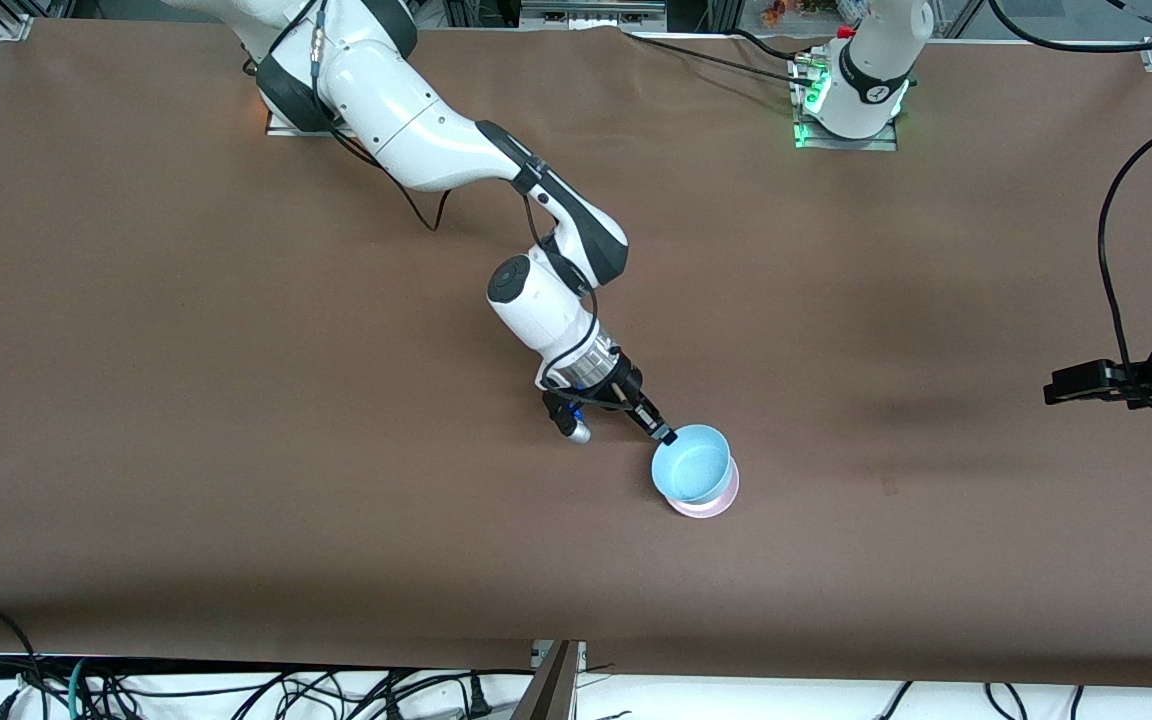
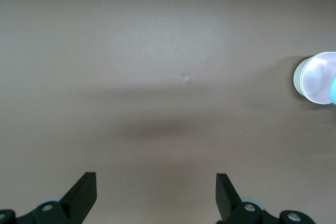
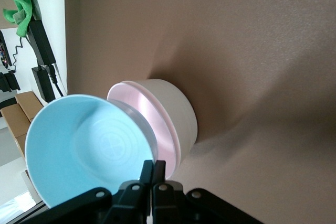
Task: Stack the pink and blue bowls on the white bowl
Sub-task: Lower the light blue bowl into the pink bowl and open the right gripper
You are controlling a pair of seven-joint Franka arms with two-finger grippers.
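Blue was the colour of the bowl in the air. In the front view, the right gripper (image 1: 665, 434) pinched the rim of the blue bowl (image 1: 694, 464) with its jaws. The bowl hung tilted over the pink bowl (image 1: 711, 503), just past the jaw tips. The last step looked to be in hand: setting blue on pink. Next, I think the bowl had to be made level, lowered into the pink one and let go. The left gripper (image 1: 1061, 385) waited over the brown desk (image 1: 186, 400) at its own end.

In the left wrist view, the left gripper's (image 2: 156, 195) jaws were spread wide with nothing between them. The stack (image 2: 315, 77) showed well apart from them.

In the right wrist view, the blue bowl (image 3: 89, 145) looked smooth and shallow, with faint rings inside. The pink bowl (image 3: 152, 124) sat nested in the white bowl (image 3: 176, 111), close beside the jaws.
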